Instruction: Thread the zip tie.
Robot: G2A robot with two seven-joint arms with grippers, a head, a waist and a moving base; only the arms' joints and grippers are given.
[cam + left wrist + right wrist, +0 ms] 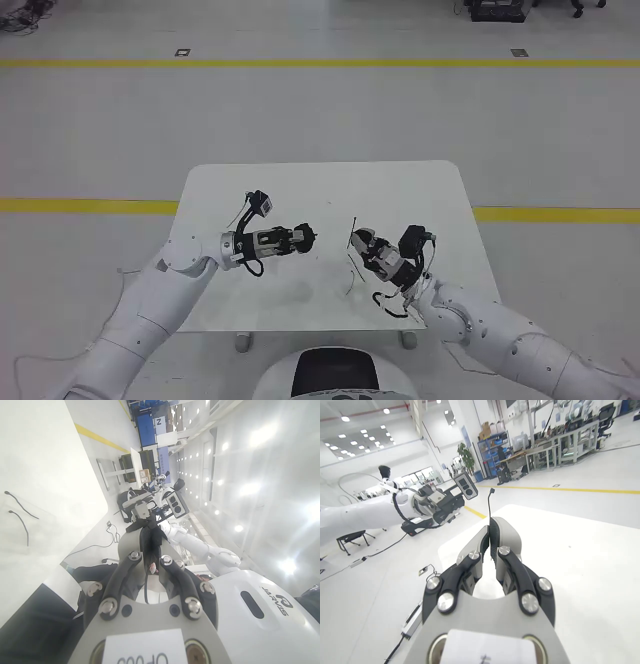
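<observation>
Grey floor with yellow lines lies all around the white table with round corners [420,190]. Over the middle of the table, a bit toward its right edge, the right claw [490,526] is pinched tight on a thin black plastic zip tie [489,507]. The tie stands nearly straight up out of the claw. Its small square head [491,490] is at the top, free in the air.

The left claw [150,540] hangs over the middle of the table too, near the right claw but not touching it. Its fingers are pressed close together. A thin dark strand shows between them, but it is too hard to tell what it is. Two more black ties [22,508] lie flat on the table, closer to its near edge.

The job now looks like getting the tie's pointed end into the little hole in the head. That hole is tiny, so the head should be held very still. The pointed end should come straight at the hole, not from the side. Slow, small moves are best, because the tie is bendy and can flick away. The right claw needs a firm pinch so the tie does not spin or slip.
</observation>
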